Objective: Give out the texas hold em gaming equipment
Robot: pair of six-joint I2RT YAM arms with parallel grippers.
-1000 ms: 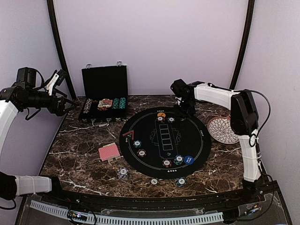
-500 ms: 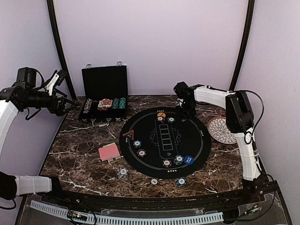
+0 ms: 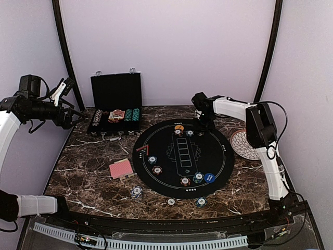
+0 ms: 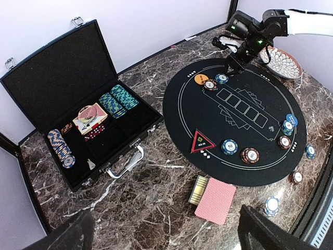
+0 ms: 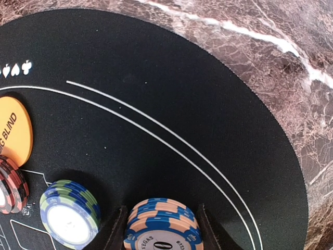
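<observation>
Folding tighter, the right arm has drawn its elbow leftward, its right claw [image 3: 201, 122] kept low at the far rim of the round black felt mat [image 3: 218, 151]; the left arm is raised at far left. From the left wrist, the left claw [image 4: 171, 237] stands spread above the dark marble table [image 4: 156, 177]. Right wrist: fingers [image 5: 112, 234] pinch a blue-and-peach striped poker chip stack [image 5: 161, 224] resting on that mat.

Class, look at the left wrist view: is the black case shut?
No, the black case stands open, with rows of chips showing inside it.
</observation>
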